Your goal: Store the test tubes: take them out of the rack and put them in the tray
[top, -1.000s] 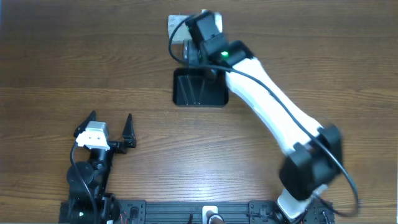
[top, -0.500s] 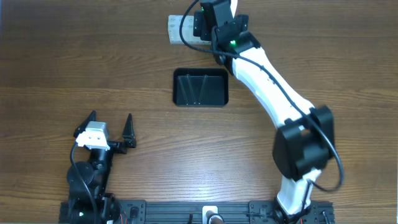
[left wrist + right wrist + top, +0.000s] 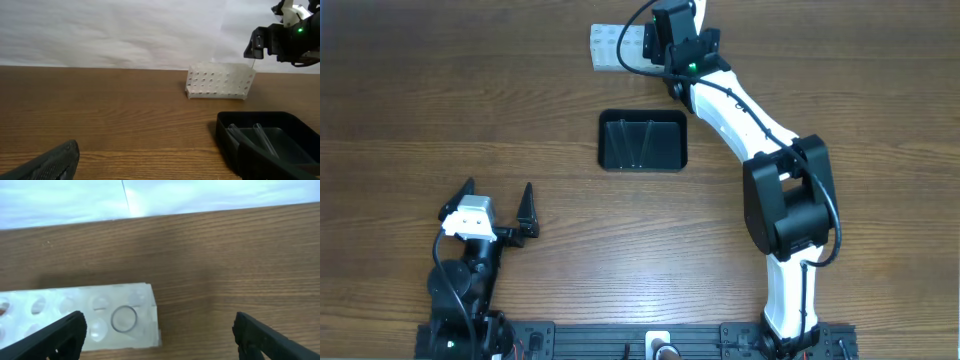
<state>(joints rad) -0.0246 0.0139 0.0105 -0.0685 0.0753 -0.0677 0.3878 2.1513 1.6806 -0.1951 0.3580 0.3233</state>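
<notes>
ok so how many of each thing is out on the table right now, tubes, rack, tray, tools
test tubes: 3, two lying in the black tray, one upright in the white rack
white rack: 1
black tray: 1
tools: 2, left tool and right tool, both open
total: 7

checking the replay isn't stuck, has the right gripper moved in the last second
Yes: the right gripper went from over the tray's far edge up to the rack's right end.
</notes>
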